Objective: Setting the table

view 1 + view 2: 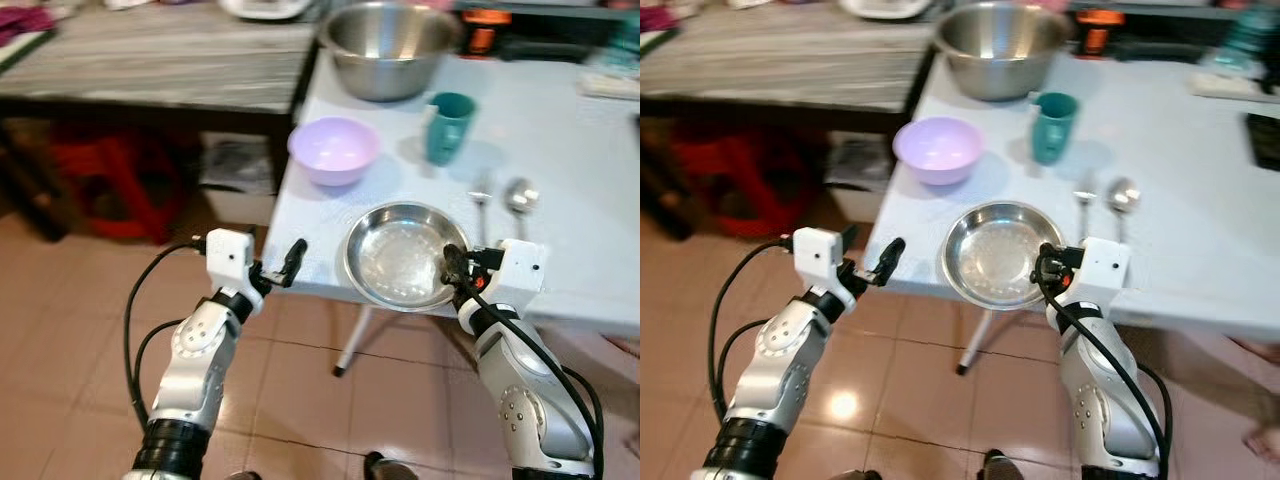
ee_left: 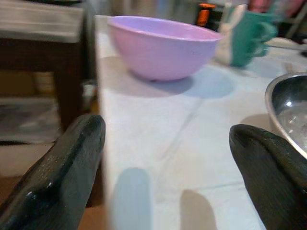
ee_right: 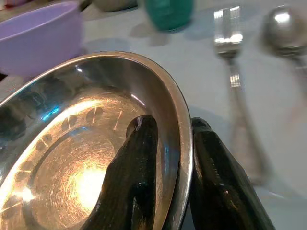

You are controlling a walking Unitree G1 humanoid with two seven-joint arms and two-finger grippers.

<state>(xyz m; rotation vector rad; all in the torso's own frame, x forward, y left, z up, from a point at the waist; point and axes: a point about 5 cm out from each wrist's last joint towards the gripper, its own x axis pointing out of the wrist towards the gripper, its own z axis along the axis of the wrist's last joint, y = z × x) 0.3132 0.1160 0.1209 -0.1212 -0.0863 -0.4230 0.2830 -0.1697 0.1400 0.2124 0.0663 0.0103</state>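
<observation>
A steel plate (image 1: 400, 255) is held just above the pale blue table (image 1: 570, 150) near its front edge. My right gripper (image 1: 452, 268) is shut on the plate's right rim, one finger inside the plate (image 3: 96, 158) and one outside. A fork (image 1: 481, 200) and a spoon (image 1: 520, 196) lie just right of the plate. A lilac bowl (image 1: 334, 150) and a teal cup (image 1: 448, 127) stand farther back. My left gripper (image 1: 278, 270) is open at the table's front left corner, holding nothing.
A big steel mixing bowl (image 1: 390, 45) stands at the table's back. A dark wooden bench with a grey top (image 1: 150, 60) runs to the left, a red stool (image 1: 115, 180) beneath it. Tiled floor (image 1: 60, 330) lies below.
</observation>
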